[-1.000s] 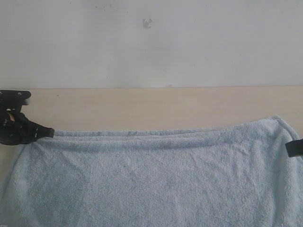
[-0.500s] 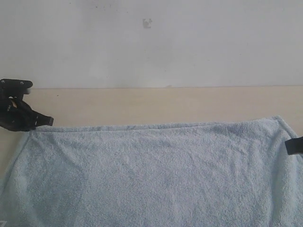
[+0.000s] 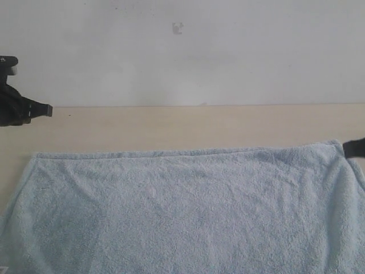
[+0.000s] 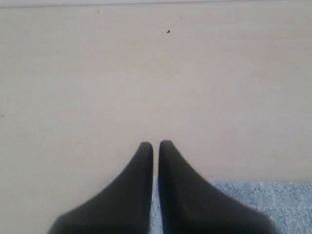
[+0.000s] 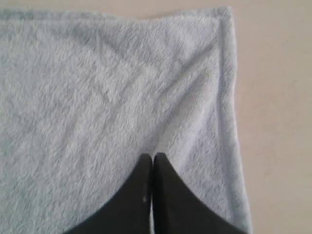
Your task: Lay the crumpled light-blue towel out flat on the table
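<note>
The light-blue towel [image 3: 182,211] lies flat and spread over the beige table [image 3: 182,128], its far hem straight, its near part cut off by the picture's edge. My left gripper [image 3: 47,110] hangs above the table beyond the towel's far left corner, apart from it. In the left wrist view it [image 4: 156,144] is shut with nothing in it, a towel corner [image 4: 273,200] below. My right gripper [image 3: 349,147] is at the far right corner. In the right wrist view it [image 5: 153,156] is shut over the towel [image 5: 97,87], creases running to its tips.
A plain white wall [image 3: 182,51] rises behind the table's far edge. Bare tabletop [image 4: 156,73] stretches beyond the towel's far hem, and a strip of it [image 5: 278,97] shows beside the towel's right hem.
The folded far edge of the towel has been pulled out flat. My left gripper let go of the far left corner and rose up and left. The right gripper moved farther back.
</note>
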### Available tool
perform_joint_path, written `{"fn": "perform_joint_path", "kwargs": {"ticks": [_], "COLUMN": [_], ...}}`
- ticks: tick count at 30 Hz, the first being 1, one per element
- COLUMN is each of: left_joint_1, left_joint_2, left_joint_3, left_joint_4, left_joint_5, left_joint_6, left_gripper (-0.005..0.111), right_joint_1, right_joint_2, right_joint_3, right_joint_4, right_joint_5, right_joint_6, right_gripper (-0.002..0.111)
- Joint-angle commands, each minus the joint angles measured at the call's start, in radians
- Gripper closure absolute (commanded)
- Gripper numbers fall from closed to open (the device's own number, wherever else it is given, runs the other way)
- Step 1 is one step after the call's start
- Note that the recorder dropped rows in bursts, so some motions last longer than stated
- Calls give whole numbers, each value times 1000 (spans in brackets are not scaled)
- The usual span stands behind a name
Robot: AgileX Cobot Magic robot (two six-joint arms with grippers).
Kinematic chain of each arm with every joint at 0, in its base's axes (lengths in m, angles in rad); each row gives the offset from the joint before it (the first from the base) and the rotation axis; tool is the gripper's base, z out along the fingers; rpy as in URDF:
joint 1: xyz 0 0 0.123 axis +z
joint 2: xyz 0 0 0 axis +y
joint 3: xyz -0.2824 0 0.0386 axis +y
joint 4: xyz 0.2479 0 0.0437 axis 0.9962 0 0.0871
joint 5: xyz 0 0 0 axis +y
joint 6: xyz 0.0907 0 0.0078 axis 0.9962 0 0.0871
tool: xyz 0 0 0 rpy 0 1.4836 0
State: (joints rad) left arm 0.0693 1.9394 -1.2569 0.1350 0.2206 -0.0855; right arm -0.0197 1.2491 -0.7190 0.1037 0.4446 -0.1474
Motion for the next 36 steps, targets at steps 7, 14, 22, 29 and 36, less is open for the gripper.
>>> {"fn": "perform_joint_path", "kwargs": {"ticks": [7, 14, 22, 29, 36], "left_joint_1": [-43, -44, -44, -44, -44], "left_joint_2": [-8, -8, -6, 53, 69], "left_joint_3": [84, 84, 84, 84, 84], "left_joint_4": [-15, -15, -13, -13, -11], "left_joint_5": [-25, -41, -63, -85, -87], "left_joint_6": [14, 30, 43, 53, 53], "left_gripper": [103, 103, 103, 103, 103], "right_joint_1": [-41, -41, -86, -125, -125], "right_joint_2": [464, 781, 1007, 1071, 1081], "right_joint_3": [-476, -814, -1050, -1142, -1159], "right_joint_4": [-118, -152, -209, -202, -166], "right_joint_5": [139, 279, 351, 397, 391], "right_joint_6": [15, 15, 49, -19, -90], "right_gripper": [108, 108, 108, 108, 108]}}
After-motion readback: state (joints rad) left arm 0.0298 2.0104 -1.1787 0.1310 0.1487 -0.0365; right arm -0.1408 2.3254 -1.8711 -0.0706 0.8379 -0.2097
